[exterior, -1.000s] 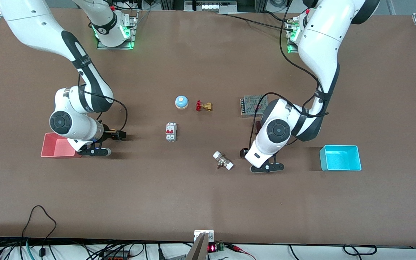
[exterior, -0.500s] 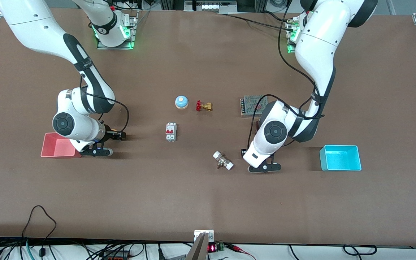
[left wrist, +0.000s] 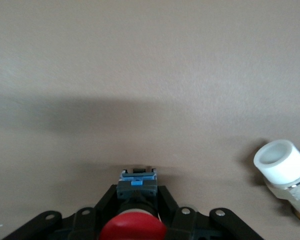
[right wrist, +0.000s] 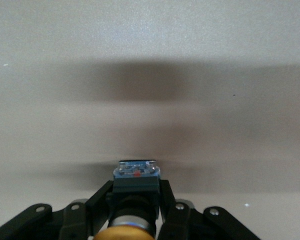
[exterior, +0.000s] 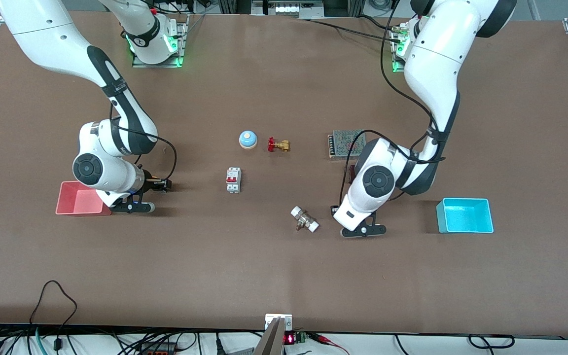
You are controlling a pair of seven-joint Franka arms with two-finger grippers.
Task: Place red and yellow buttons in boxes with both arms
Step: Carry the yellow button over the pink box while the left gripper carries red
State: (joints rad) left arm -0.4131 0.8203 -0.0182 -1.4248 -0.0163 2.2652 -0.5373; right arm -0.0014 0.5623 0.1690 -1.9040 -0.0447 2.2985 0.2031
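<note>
My left gripper [left wrist: 136, 186] is shut on the red button [left wrist: 133, 231], gripping its black body with the red cap toward the wrist. In the front view it [exterior: 336, 210] hangs low over the table beside a white-ended fitting, and the button is hidden there. My right gripper [right wrist: 136, 184] is shut on the yellow button [right wrist: 126, 235] by its black body. In the front view it [exterior: 160, 185] is low over the table just beside the pink-red box [exterior: 77, 199]. The cyan-blue box [exterior: 465, 215] stands toward the left arm's end.
A blue dome [exterior: 248, 139], a brass valve with a red handle [exterior: 278, 145], a white circuit breaker [exterior: 233, 180] and the white-ended fitting [exterior: 305, 219] lie mid-table. The fitting also shows in the left wrist view [left wrist: 284, 162]. A grey mesh-topped block [exterior: 343, 143] sits by the left arm.
Both wrists have shifted only slightly. The yellow cap that peeked out under the right wrist still shows a little. Both grippers have now closed on their buttons.
</note>
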